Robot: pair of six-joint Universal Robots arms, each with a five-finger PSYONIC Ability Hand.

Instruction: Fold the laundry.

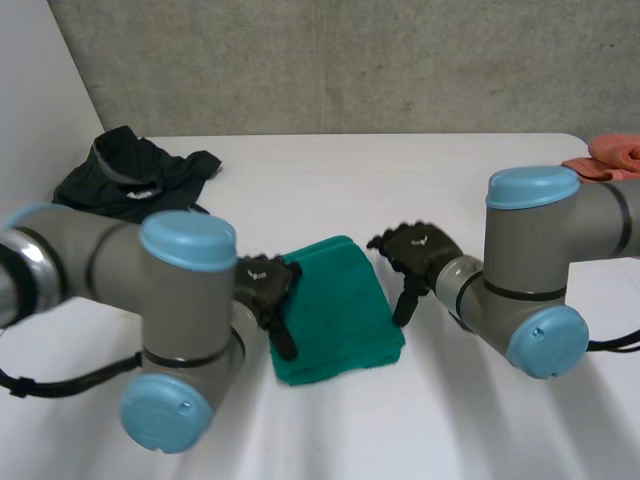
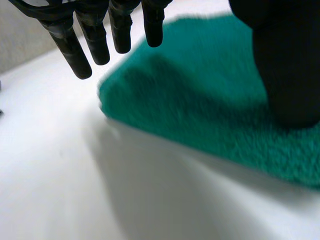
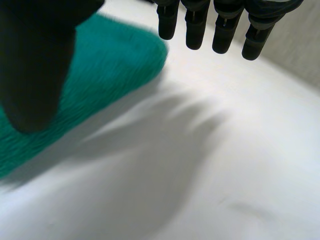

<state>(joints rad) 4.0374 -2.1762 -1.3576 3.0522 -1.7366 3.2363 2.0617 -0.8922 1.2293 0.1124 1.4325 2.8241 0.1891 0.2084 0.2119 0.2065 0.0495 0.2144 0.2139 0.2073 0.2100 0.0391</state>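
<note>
Behind the left hand (image 1: 268, 285), the green towel's (image 1: 342, 300) left edge is hidden.

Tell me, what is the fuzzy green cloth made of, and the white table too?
The folded green fuzzy towel looks like terry cloth, maybe cotton: its surface is nappy and its edges thick and rounded. The smooth white table looks like hard laminate or painted board, matte: soft shadows, no sharp reflections.
</note>
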